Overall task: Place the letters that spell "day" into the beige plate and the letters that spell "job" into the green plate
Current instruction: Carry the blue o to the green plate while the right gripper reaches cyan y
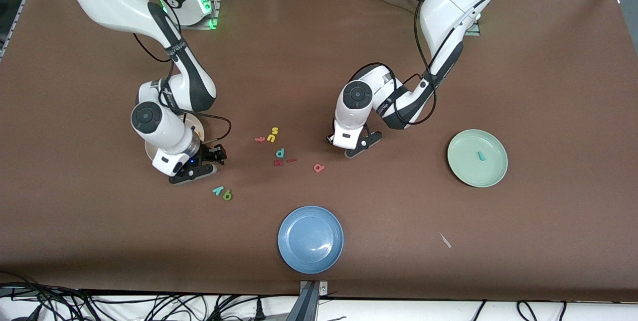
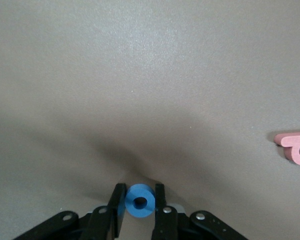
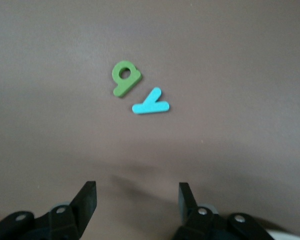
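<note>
My left gripper (image 2: 140,188) is low at the table, its fingers pressed against both sides of the blue ring "o" (image 2: 140,201). In the front view this gripper (image 1: 352,146) hides the ring. The salmon "b" (image 2: 296,147) (image 1: 319,167) lies close by. The teal "j" (image 1: 481,155) lies in the green plate (image 1: 461,166). My right gripper (image 3: 136,186) (image 1: 212,157) is open and empty beside the beige plate (image 1: 197,125), which its arm mostly covers. The green letter (image 3: 125,78) (image 1: 228,195) and the teal "y" (image 3: 150,102) (image 1: 218,191) lie together on the table, nearer the front camera than that gripper.
A blue plate (image 1: 310,239) sits near the table's front edge. Between the two grippers lie a yellow "s" (image 1: 272,134), a pink "t" (image 1: 259,138), a teal "d/p" (image 1: 280,152) and a dark red "m" (image 1: 278,163). A small white scrap (image 1: 445,240) lies toward the left arm's end.
</note>
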`<act>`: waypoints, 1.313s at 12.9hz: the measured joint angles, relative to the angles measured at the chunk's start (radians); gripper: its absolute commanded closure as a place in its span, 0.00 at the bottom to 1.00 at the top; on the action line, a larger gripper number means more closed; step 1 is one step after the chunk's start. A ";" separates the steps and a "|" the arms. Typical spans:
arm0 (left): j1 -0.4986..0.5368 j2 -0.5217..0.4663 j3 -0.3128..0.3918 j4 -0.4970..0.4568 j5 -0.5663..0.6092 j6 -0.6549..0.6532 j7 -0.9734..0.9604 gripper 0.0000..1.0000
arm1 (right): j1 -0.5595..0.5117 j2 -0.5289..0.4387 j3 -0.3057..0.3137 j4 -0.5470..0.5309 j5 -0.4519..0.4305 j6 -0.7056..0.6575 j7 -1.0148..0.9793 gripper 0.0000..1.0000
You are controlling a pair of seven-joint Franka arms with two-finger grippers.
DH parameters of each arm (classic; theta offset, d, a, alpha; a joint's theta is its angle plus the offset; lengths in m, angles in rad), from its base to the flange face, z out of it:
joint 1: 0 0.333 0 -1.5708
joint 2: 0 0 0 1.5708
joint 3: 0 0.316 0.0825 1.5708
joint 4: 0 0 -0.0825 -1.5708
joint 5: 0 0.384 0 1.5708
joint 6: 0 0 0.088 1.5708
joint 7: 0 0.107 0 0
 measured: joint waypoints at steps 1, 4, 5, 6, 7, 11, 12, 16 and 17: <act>0.003 -0.002 0.002 0.010 0.000 -0.002 0.000 1.00 | 0.001 0.018 0.000 0.027 0.000 0.002 0.000 0.25; 0.047 -0.071 0.003 0.064 0.001 -0.135 0.044 1.00 | 0.001 0.061 -0.003 0.111 0.000 0.002 0.000 0.26; 0.075 -0.117 0.002 0.072 0.001 -0.201 0.077 1.00 | 0.001 0.076 -0.003 0.132 0.000 0.002 0.000 0.26; 0.113 -0.167 0.001 0.073 0.001 -0.263 0.116 1.00 | 0.001 0.095 -0.004 0.150 0.000 0.002 0.000 0.26; 0.158 -0.207 0.001 0.072 0.001 -0.321 0.166 1.00 | 0.001 0.115 -0.005 0.162 0.000 0.004 -0.001 0.26; 0.362 -0.240 0.004 0.049 0.000 -0.490 0.504 1.00 | 0.001 0.159 -0.007 0.178 -0.001 0.036 -0.004 0.33; 0.415 -0.238 0.006 0.035 0.000 -0.500 0.600 1.00 | 0.001 0.160 -0.008 0.178 -0.001 0.037 -0.004 0.35; 0.567 -0.186 0.011 -0.012 0.000 -0.487 0.854 0.99 | 0.001 0.165 -0.009 0.179 -0.001 0.047 -0.005 0.39; 0.584 -0.158 0.012 -0.015 0.003 -0.462 0.877 0.98 | 0.001 0.168 -0.009 0.179 -0.001 0.054 -0.005 0.42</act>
